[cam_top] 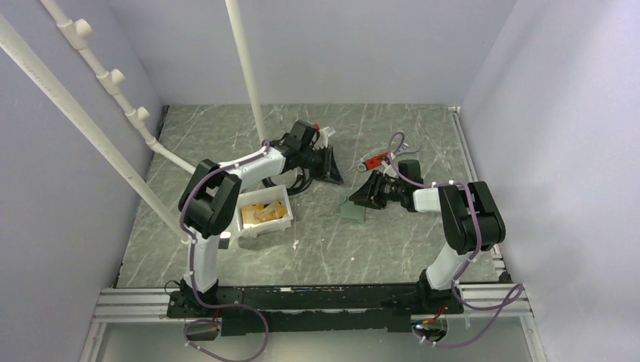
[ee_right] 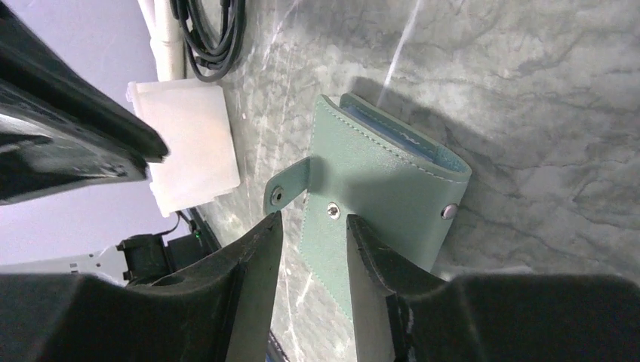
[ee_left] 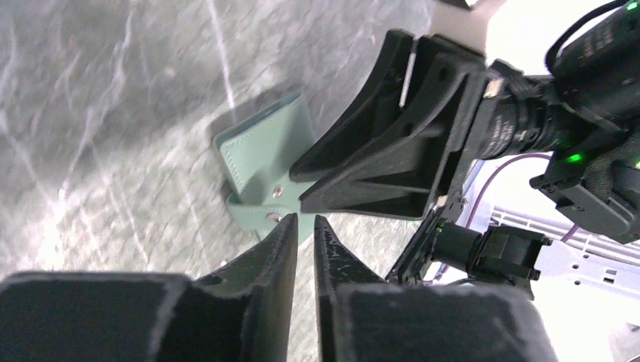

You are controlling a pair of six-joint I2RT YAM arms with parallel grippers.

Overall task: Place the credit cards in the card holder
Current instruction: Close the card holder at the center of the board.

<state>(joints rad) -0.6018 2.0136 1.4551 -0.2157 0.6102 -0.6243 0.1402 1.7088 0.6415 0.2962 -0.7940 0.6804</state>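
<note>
The card holder (cam_top: 352,212) lies folded on the marble table, grey-green with a snap tab; a sliver of blue pocket shows at its edge. In the left wrist view the card holder (ee_left: 260,147) sits just beyond my left gripper (ee_left: 304,219), whose fingers stand barely apart with nothing between them. My right gripper (ee_right: 313,217) is open just above the card holder (ee_right: 377,173), with the holder's near corner and tab under the gap. From above, the left gripper (cam_top: 330,167) and right gripper (cam_top: 367,194) face each other over the holder. Gold credit cards (cam_top: 264,212) lie in the white tray (cam_top: 290,207).
A red-handled wrench (cam_top: 375,160) lies behind the right gripper. A white pipe (cam_top: 245,60) rises at the back centre, and another slants along the left wall. Black cables (ee_right: 211,38) trail beside the white tray (ee_right: 189,143).
</note>
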